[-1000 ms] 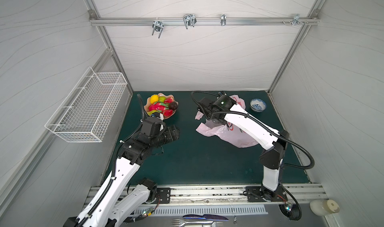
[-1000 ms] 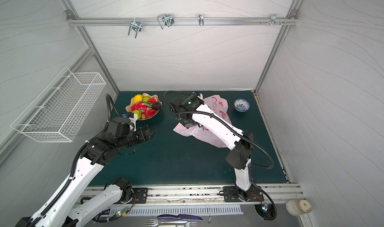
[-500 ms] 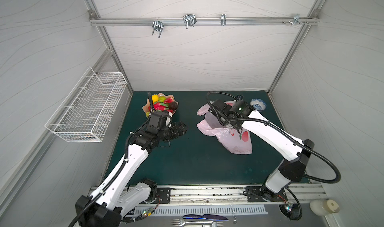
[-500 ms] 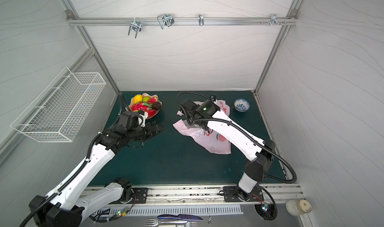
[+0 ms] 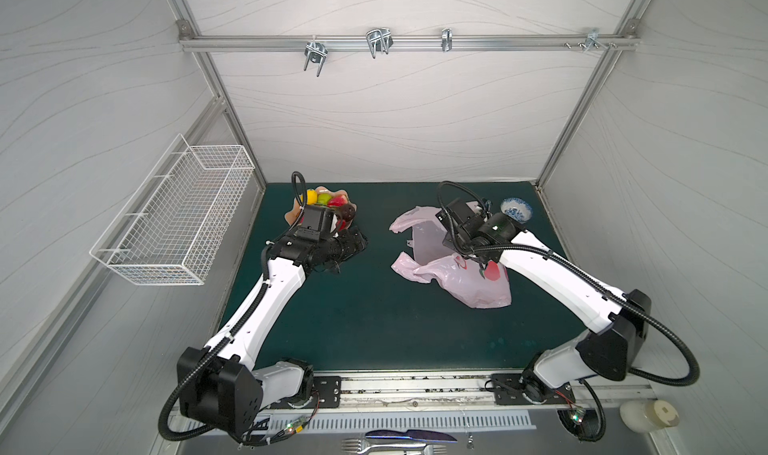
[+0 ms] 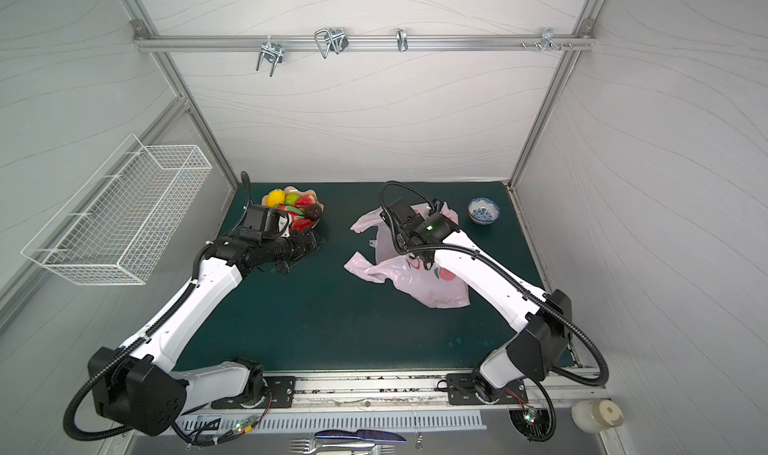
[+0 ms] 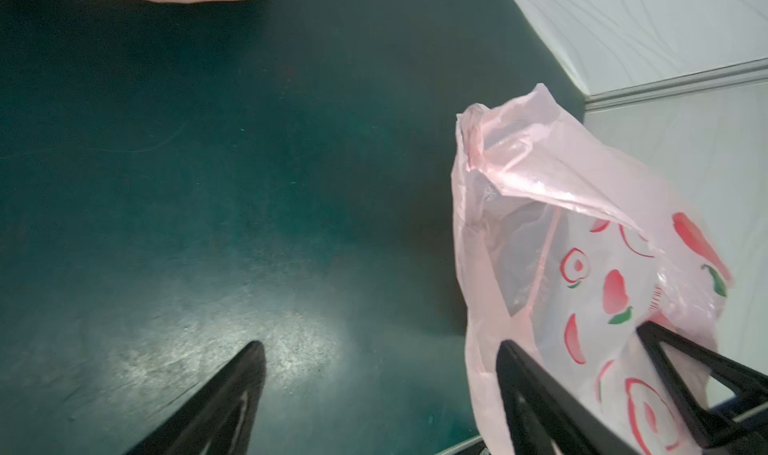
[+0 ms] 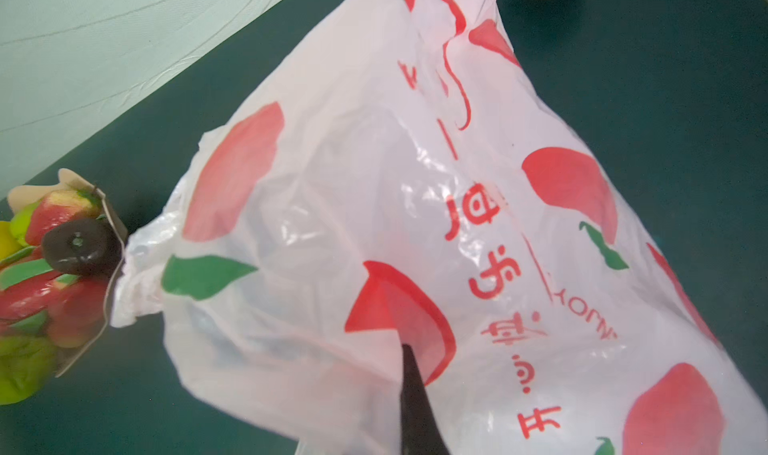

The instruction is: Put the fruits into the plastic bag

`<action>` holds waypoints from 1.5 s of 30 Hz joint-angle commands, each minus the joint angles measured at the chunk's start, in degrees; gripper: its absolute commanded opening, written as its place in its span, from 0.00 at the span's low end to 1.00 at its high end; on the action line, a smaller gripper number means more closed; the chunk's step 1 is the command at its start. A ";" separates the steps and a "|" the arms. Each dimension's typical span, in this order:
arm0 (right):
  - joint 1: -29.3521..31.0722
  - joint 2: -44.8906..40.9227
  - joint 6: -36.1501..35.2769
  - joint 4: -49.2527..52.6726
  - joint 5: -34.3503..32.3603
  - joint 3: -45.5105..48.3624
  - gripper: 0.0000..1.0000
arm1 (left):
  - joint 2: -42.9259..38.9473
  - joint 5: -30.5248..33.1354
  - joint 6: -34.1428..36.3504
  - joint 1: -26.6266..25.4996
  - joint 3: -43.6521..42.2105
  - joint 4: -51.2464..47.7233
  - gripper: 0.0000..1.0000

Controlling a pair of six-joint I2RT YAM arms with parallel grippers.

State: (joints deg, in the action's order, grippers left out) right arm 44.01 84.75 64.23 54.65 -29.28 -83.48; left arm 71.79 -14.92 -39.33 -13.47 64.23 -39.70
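The fruits [image 5: 328,201] are heaped in a peach scalloped dish [image 6: 309,193] at the back left: a yellow lemon [image 6: 274,197], a green pear, red pieces and a dark round one [image 8: 79,247]. The plastic bag [image 5: 478,286], pale pink with red fruit prints, hangs open right of centre. My right gripper [image 5: 483,268] is shut on a fold of the plastic bag [image 8: 374,162]; in the right wrist view only one dark finger [image 8: 411,390] shows against the film. My left gripper [image 5: 357,241] hovers open and empty beside the dish, jaws wide over the bare mat [image 7: 382,349], pointing toward the bag [image 7: 582,266].
A small blue-and-white bowl [image 5: 516,209] stands at the back right, just behind the right wrist. A white wire basket [image 5: 174,220] hangs on the left wall. Forks and a knife [image 5: 399,438] and a pale jar [image 5: 648,415] lie beyond the front rail.
The right gripper has turned almost in place, keeping its hold on the bag. The left arm has stretched forward, bringing its open gripper up beside the dish.
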 commanded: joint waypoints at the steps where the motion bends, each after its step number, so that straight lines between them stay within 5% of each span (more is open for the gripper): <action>1: -1.64 -2.62 -1.67 -4.86 5.43 1.30 0.00 | 1.78 7.09 4.09 0.92 5.89 -3.62 0.90; 13: -5.88 -3.52 -6.62 -8.85 14.54 2.40 0.00 | 17.40 17.53 14.75 8.55 22.46 -16.33 0.89; 24: -6.51 0.00 -8.21 -8.56 18.10 0.39 0.00 | 24.41 10.81 4.98 16.92 22.42 -11.49 0.89; 35: -6.66 0.87 -10.13 -9.35 19.58 -0.48 0.00 | 27.42 0.89 -7.71 23.74 14.09 5.68 0.90; 45: -6.62 0.76 -10.86 -9.65 19.94 -0.45 0.00 | 31.16 1.08 -13.08 25.26 13.80 14.17 0.92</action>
State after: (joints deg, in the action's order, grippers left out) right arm 37.74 85.56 53.91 45.43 -9.72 -82.56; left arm 101.80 -13.74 -49.28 10.76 77.30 -30.74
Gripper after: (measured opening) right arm 0.048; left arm 0.917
